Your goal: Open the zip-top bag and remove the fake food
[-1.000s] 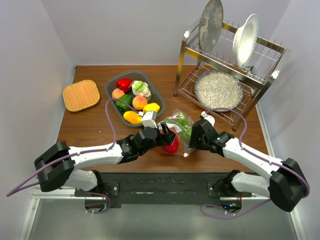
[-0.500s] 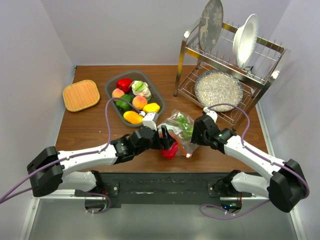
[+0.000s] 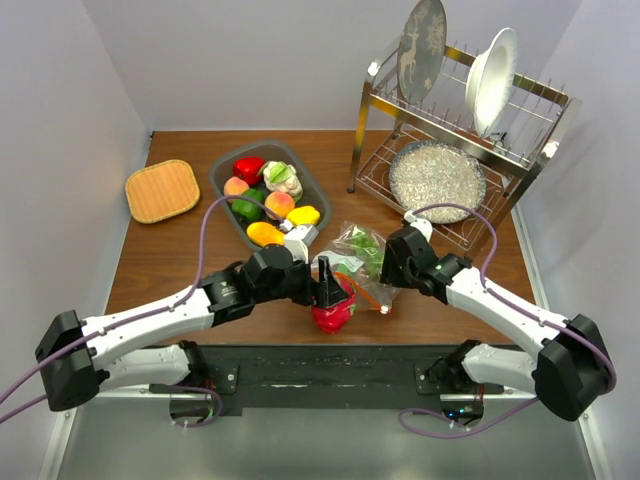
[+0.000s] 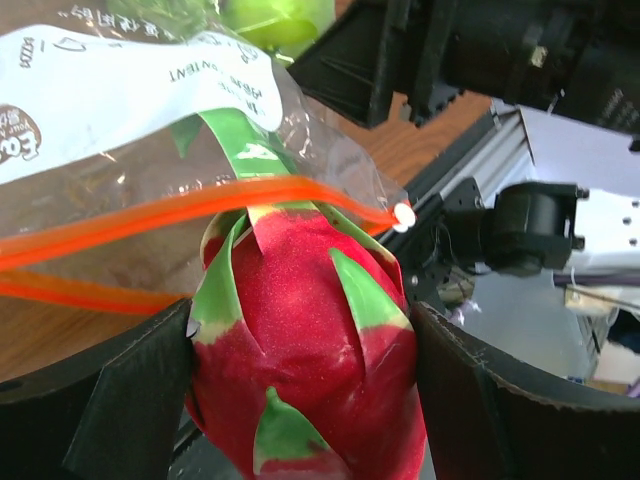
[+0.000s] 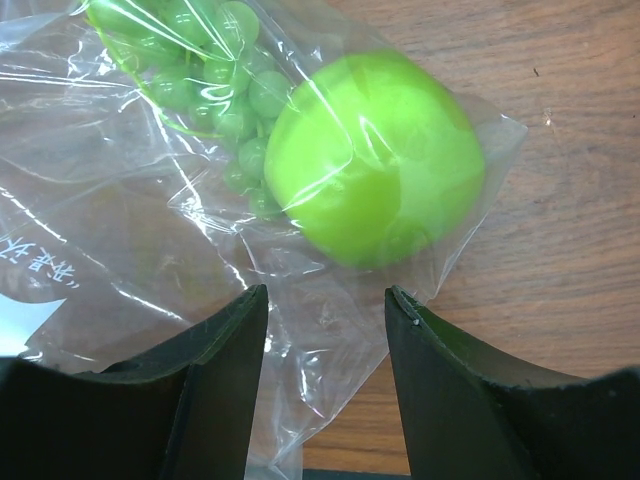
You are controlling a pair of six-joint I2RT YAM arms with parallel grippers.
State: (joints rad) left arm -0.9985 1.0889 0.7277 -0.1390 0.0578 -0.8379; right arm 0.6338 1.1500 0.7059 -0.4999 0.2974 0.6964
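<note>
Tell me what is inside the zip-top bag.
Through the clear zip-top bag show a green apple and a bunch of green grapes. The left gripper holds a red dragon fruit at the bag's mouth, mostly outside. The white label hides some of the interior.

On the zip-top bag, a white printed panel carried small dark capitals, seen turned over through the plastic. Only the ending, something like "NIENT", could be made out. At the panel's edge sat part of a round brown logo with white letters resembling "ea". From the right wrist view, a few small white characters stood on the bag, too small to read.
</note>
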